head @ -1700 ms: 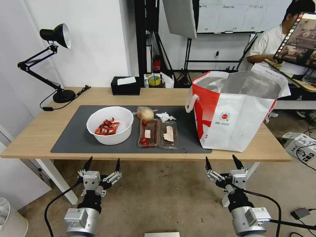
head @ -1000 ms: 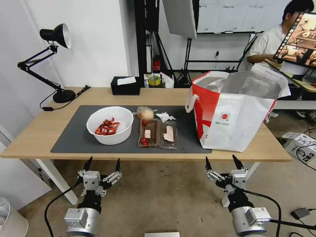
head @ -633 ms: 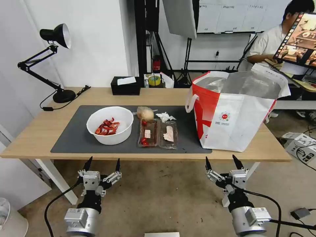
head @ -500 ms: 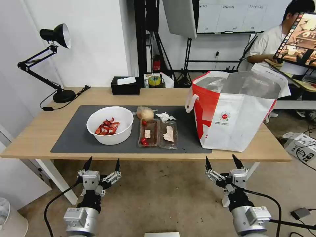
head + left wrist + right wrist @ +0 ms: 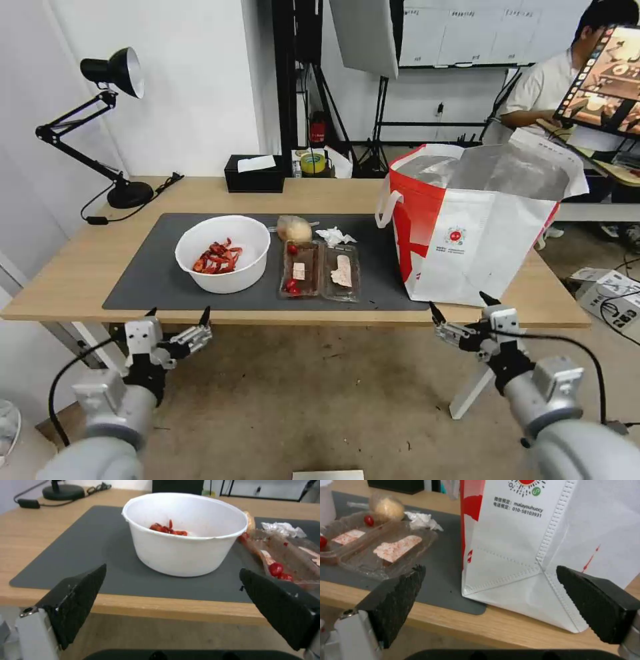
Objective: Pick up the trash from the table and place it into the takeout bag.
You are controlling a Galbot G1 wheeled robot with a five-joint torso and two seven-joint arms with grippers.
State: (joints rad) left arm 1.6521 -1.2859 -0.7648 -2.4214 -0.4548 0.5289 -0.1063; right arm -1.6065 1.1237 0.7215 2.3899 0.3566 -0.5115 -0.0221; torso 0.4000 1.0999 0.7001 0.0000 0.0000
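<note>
Left pincer [image 5: 179, 317] spread wide at the bench [image 5: 80, 267] front edge near the white bowl [image 5: 223, 253], right pincer [image 5: 461, 311] spread wide beside the takeout bag [image 5: 477, 227], clear tray [image 5: 321, 270] between bowl and bag

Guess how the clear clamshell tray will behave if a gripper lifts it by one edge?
The clear clamshell tray looks thin, so it would probably flex or fold at its hinge. The loose cherry tomatoes and scraps could roll out if it tilts. Likely light.
</note>
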